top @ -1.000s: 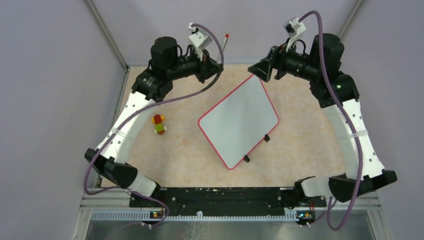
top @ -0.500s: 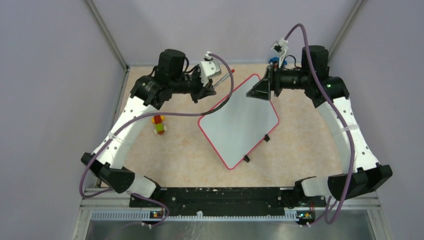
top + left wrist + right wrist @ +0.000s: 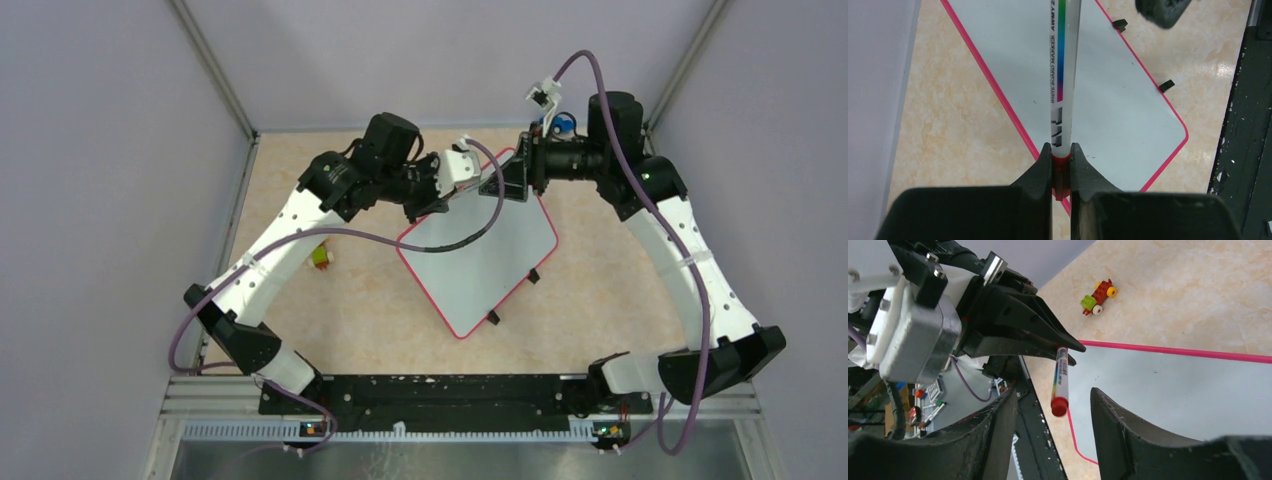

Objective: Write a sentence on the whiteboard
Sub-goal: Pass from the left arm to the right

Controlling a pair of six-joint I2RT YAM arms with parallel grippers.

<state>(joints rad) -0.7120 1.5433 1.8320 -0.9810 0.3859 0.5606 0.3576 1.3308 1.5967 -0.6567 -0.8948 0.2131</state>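
Note:
The whiteboard lies flat and tilted on the table, white with a red-pink frame and two small black feet. Its surface is blank; no sentence shows on it. My left gripper is shut on the tail end of a white marker with a rainbow stripe, held above the board's far corner. The marker's red cap points at my right gripper. That gripper is open, one finger on each side of the cap and not touching it. In the top view the right gripper faces the left one.
A small red, green and yellow toy car sits left of the board, partly under my left arm, and also shows in the right wrist view. A blue object lies behind the right arm. Grey walls close in on three sides.
Both arms have swung inward over the board's far corner. My left gripper brought the marker down, pointing it at the right gripper, which moved left until its open fingers flank the cap.

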